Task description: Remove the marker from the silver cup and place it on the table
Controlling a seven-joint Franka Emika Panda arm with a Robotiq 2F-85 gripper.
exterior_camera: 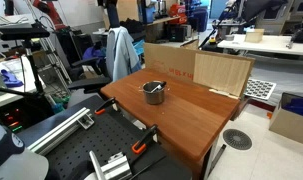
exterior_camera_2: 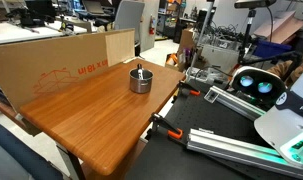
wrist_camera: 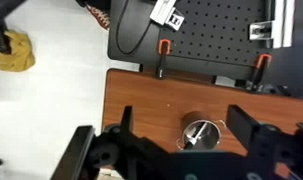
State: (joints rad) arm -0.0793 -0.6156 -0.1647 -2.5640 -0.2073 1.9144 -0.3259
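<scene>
The silver cup (exterior_camera: 154, 94) (exterior_camera_2: 140, 81) stands upright near the middle of the reddish-brown wooden table (exterior_camera: 186, 118) (exterior_camera_2: 86, 112). The black marker (exterior_camera: 151, 87) (exterior_camera_2: 139, 69) leans inside it, its tip just above the rim. In the wrist view the cup (wrist_camera: 210, 140) shows from above with the marker (wrist_camera: 196, 135) lying slanted across its inside. My gripper (wrist_camera: 183, 116) is open and empty, well above the table (wrist_camera: 141, 95); the cup lies between its two fingers, nearer the right one. The gripper just shows at the top edge of the first exterior view but not in the second.
Cardboard panels (exterior_camera: 196, 66) (exterior_camera_2: 61, 58) stand along one edge of the table. A black perforated workbench (wrist_camera: 216, 28) (exterior_camera: 66, 150) adjoins the opposite edge, with orange-handled clamps (wrist_camera: 162, 50) (wrist_camera: 258, 64) (exterior_camera_2: 169, 131) at the join. A yellow object (wrist_camera: 13, 52) lies on the pale floor.
</scene>
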